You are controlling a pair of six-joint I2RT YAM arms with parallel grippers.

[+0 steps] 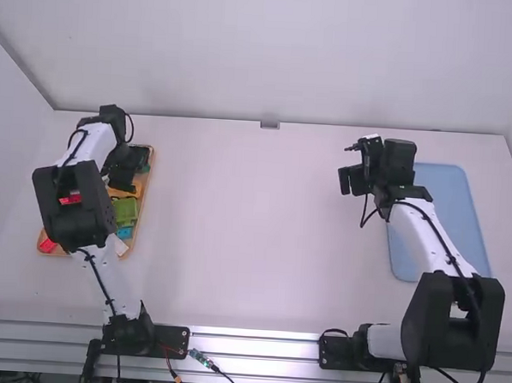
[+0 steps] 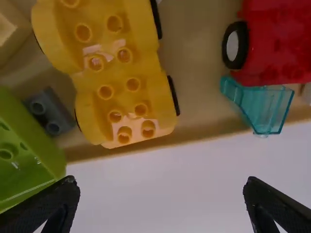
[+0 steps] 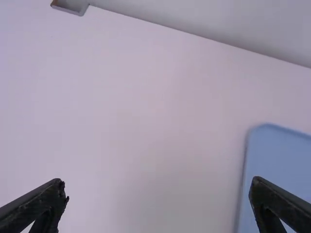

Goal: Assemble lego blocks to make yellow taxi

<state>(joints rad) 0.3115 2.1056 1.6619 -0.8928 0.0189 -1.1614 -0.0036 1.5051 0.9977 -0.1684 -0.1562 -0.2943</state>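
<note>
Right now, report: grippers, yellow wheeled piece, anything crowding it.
Left gripper open, empty, at tray. Right gripper open, empty, near blue mat. Yellow wheeled piece in tray, small grey block close beside.

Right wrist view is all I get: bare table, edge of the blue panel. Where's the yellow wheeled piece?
Observer: The yellow wheeled piece is in the tray, over on the left side of the table.

Operator: Left pincer got hold of it?

Observer: No, the left pincer is open, nothing between its fingertips.

Operator: What's right next to the piece?

Observer: A small gray block, lying between it and the green piece.
</note>
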